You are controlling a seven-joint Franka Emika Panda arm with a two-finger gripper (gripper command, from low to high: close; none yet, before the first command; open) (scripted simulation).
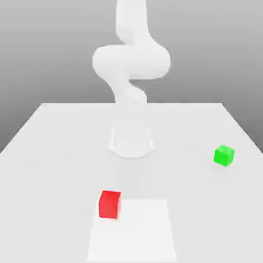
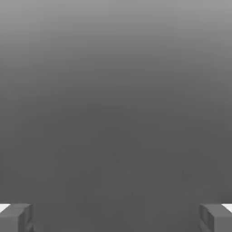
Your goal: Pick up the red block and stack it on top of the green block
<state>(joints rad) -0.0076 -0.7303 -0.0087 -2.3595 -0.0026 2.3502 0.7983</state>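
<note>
Red block (image 1: 110, 204) is the thing to be lifted, and it sits in the lower left-centre of the exterior view, resting flat on the table (image 1: 56, 149) with nothing touching it.

By size, the table comes first: a pale, near-white surface filling the lower two thirds of the exterior view and narrowing toward the back. A slightly brighter rectangular patch (image 1: 138, 236) lies on it at the bottom centre of the frame, and the red cube stands at that patch's upper left corner.

Next is the white arm (image 1: 131, 61), rising from a round base (image 1: 131, 141) at the middle of the frame and curving up through a thick bend to leave the picture at the top centre.

Then the red cube, already mentioned, and last the green block (image 1: 224, 155), which looks a little smaller. It sits at the right edge of the frame, about mid-height, well apart from the red cube and from the arm's base, also flat on the table.

In the hand view the gripper (image 2: 116, 217) shows as two grey fingertips (image 2: 16, 217) in the bottom corners of the frame, spread wide apart, with only plain grey background between them and nothing held.
</note>
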